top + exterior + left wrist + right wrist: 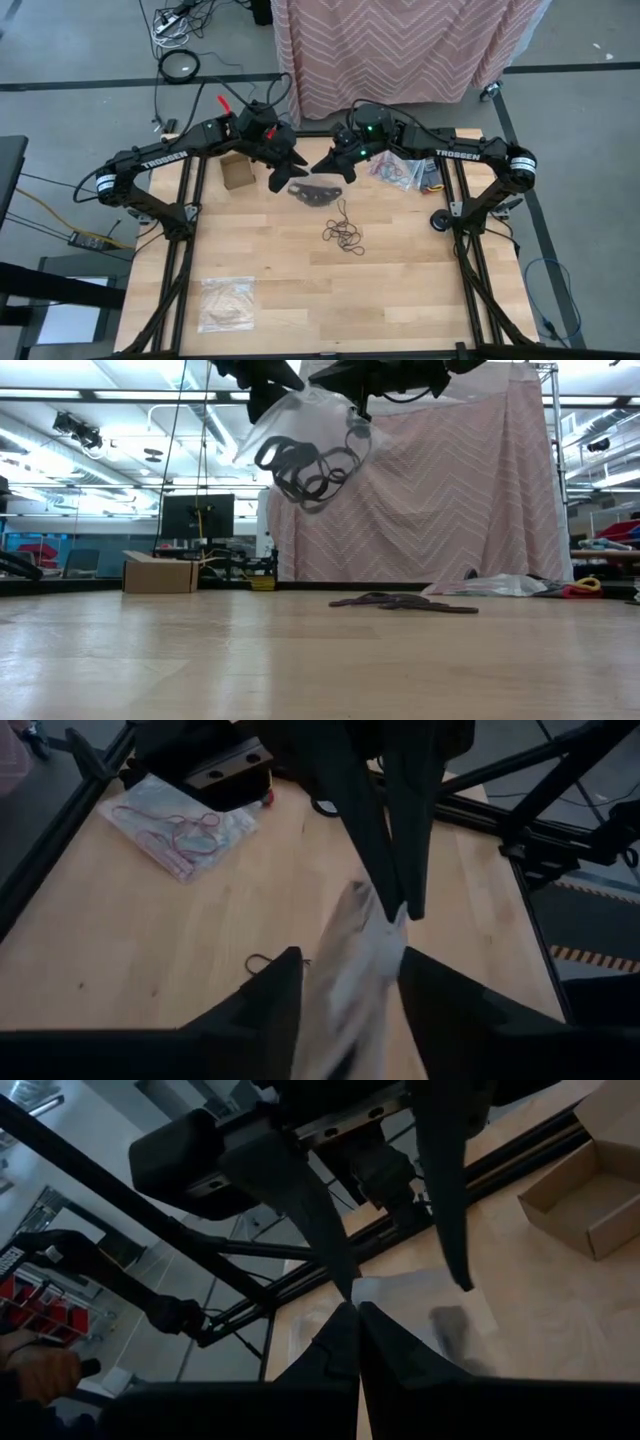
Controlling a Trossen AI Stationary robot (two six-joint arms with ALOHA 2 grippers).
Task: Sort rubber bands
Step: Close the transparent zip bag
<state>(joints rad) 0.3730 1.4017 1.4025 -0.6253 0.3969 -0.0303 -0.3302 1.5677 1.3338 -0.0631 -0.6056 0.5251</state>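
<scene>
You have the right gripper [352, 1308] pinched shut on the clear bag [305, 445] of black rubber bands [305, 468], which hangs between the left gripper's [350, 965] spread fingers, with loose bands [344, 232] on the table below.

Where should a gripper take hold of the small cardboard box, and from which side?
Probably one side wall of the cardboard box, from straight above: it stands upright with its top open, so one finger can go inside the wall and one outside.
</scene>
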